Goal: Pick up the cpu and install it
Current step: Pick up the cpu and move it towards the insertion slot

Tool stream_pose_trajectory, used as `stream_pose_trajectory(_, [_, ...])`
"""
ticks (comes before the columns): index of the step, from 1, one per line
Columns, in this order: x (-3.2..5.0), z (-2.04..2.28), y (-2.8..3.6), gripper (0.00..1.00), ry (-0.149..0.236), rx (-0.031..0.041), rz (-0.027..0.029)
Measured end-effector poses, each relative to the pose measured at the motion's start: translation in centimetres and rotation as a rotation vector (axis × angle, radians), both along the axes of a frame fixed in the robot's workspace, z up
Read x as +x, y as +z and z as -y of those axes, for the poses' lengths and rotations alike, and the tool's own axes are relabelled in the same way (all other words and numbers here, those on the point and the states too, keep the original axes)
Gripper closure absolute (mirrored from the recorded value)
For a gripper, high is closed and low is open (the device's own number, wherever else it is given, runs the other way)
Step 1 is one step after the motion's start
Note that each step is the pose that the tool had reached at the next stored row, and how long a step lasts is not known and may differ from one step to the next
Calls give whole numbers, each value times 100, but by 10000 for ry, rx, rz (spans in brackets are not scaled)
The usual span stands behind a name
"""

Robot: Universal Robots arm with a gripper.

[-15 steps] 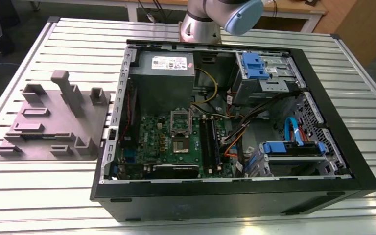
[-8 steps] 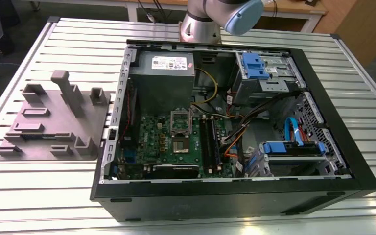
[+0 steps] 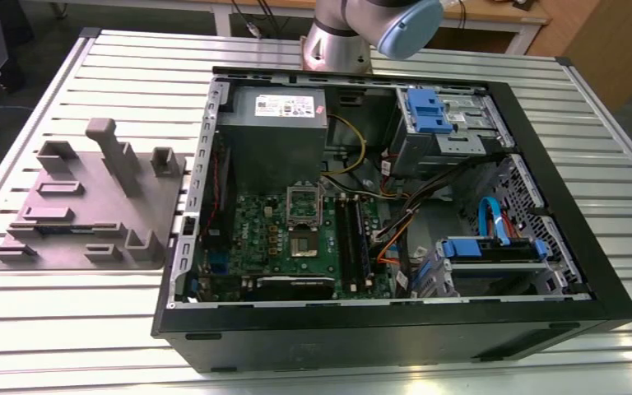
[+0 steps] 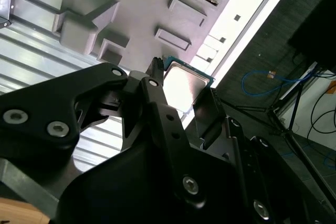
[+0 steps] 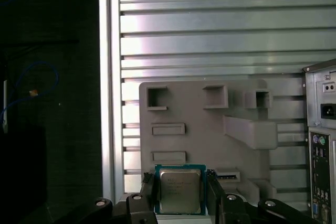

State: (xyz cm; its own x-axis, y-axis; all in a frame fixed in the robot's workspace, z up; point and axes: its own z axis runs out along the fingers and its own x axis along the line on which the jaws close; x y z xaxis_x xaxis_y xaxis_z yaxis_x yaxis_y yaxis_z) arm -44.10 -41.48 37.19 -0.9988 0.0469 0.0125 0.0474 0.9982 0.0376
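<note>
Over the grey tray (image 5: 210, 145), the end effector (image 5: 180, 196) clamps opposite cpu (image 5: 180, 188) edges.

Even light brightens the ribbed aluminium table (image 3: 75, 329); the open black computer case (image 3: 404, 333) is shadowed inside. In the second wrist view, glare whitens the square silver-topped cpu (image 4: 184, 85).

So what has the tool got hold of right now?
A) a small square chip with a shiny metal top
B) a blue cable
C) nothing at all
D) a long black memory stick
A: in the first wrist view the cpu, a small square chip with a shiny metal top, is gripped at its edges by the tool, with the grey tray behind it.
</note>
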Motion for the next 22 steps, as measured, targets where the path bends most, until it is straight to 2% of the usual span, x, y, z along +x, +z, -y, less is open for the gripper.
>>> stream_pose_trajectory(11, [32, 0, 0, 53, 0, 0, 0])
stream_pose_trajectory(13, [70, 0, 0, 53, -1, 0, 0])
stream_pose_trajectory(22, [78, 0, 0, 53, -1, 0, 0])
